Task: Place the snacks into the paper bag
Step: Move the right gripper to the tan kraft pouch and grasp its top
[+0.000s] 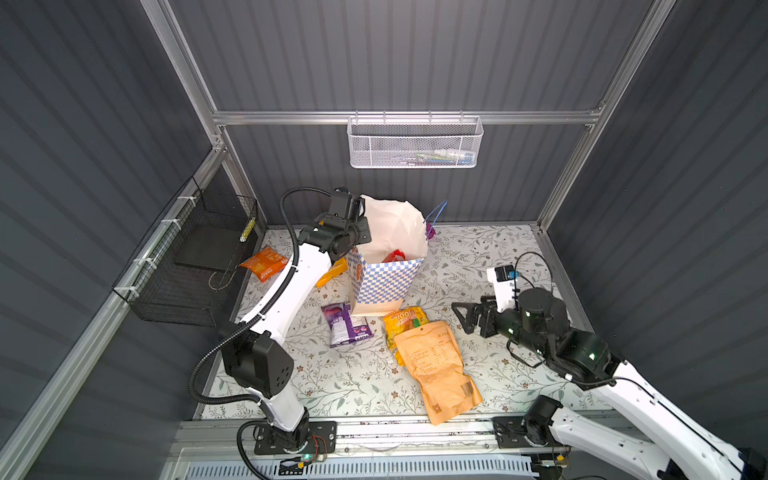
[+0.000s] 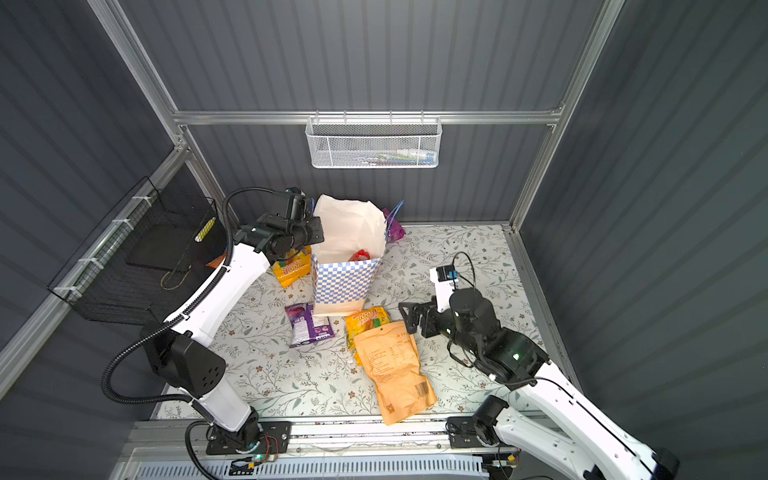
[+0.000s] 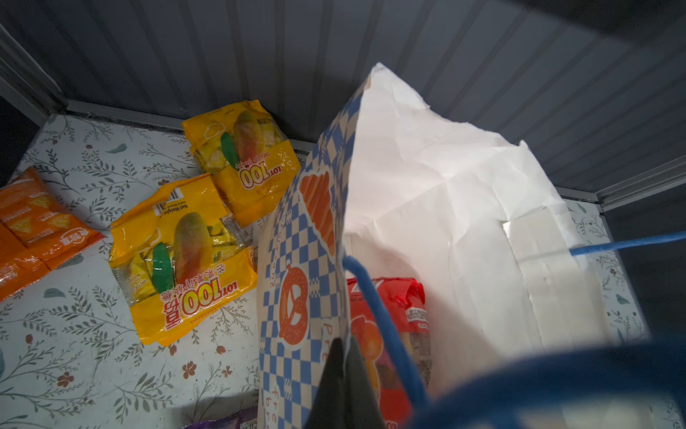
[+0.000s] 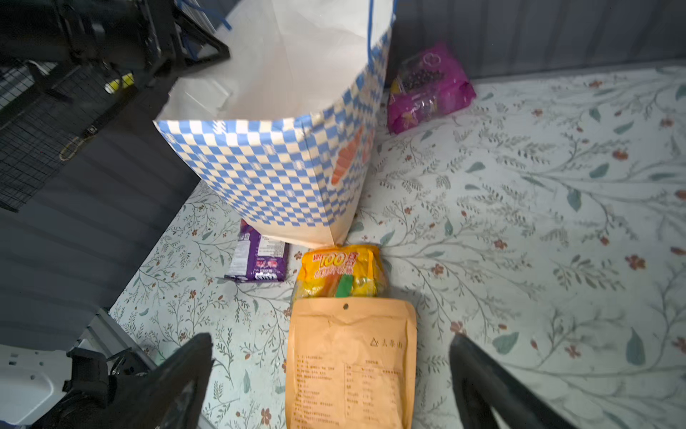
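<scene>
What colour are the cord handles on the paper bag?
Blue. The cord handles of the paper bag show best in the left wrist view.

Colours on the paper bag (image 1: 384, 282): blue-and-white check outside, orange pretzel and croissant logos, plain cream base, white inside, blue cord handles (image 3: 382, 327). One red packet (image 3: 389, 301) with orange fruit print. The yellow packets (image 3: 185, 260) carry red "100" lettering and a green leaf. One purple packet (image 1: 345, 326) with a white panel. One magenta packet (image 4: 427, 89). One orange packet (image 1: 264, 262). The tan kraft pouch (image 1: 436, 365) has dark print. The table surface (image 1: 478, 257) is white with grey-green sprigs and small rust flowers.
</scene>
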Robot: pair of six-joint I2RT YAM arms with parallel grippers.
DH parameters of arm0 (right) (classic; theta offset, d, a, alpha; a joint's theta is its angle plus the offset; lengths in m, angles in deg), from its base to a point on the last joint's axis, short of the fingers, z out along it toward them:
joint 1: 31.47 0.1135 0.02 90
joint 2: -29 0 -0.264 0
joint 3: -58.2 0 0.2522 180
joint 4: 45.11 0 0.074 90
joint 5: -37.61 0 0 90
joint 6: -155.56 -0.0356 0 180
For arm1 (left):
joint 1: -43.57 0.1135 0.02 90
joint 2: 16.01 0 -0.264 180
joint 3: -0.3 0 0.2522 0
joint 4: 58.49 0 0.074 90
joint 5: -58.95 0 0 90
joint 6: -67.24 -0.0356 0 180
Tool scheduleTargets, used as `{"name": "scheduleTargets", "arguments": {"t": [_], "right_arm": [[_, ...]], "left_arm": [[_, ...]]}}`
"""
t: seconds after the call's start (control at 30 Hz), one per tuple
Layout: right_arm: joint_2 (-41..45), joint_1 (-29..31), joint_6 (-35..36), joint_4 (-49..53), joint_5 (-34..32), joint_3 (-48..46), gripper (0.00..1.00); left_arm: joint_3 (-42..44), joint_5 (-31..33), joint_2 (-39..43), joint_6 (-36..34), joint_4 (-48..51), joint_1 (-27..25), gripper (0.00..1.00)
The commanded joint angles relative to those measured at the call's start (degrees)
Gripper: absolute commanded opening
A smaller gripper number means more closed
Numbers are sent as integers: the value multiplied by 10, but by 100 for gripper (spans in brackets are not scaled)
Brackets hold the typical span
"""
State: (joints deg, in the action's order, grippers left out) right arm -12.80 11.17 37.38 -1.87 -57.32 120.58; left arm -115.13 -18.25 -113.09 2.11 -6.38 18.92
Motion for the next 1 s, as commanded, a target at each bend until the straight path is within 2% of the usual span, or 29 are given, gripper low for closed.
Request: {"name": "scheduleTargets", "arguments": {"t": [0.0, 0.2, 0.4, 0.7, 0.87, 0.97], "right_arm": [[26, 3, -53, 22, 10, -67, 99], [7, 18, -80, -31, 70, -185, 99], [-45, 27, -91, -123, 85, -250, 99], [-188, 28, -59, -210, 115, -234, 99], [-227, 27, -58, -244, 114, -242, 98], [-248, 27, -60, -261, 118, -246, 92]], "left_arm": [[-4, -13, 9, 11, 27, 3, 0], [-4, -27, 3, 20, 29, 3, 0], [-3, -39, -2, 26, 28, 3, 0], [-2, -41, -1, 26, 27, 3, 0], [-2, -39, -5, 24, 28, 3, 0], [-2, -37, -7, 23, 28, 3, 0]]}}
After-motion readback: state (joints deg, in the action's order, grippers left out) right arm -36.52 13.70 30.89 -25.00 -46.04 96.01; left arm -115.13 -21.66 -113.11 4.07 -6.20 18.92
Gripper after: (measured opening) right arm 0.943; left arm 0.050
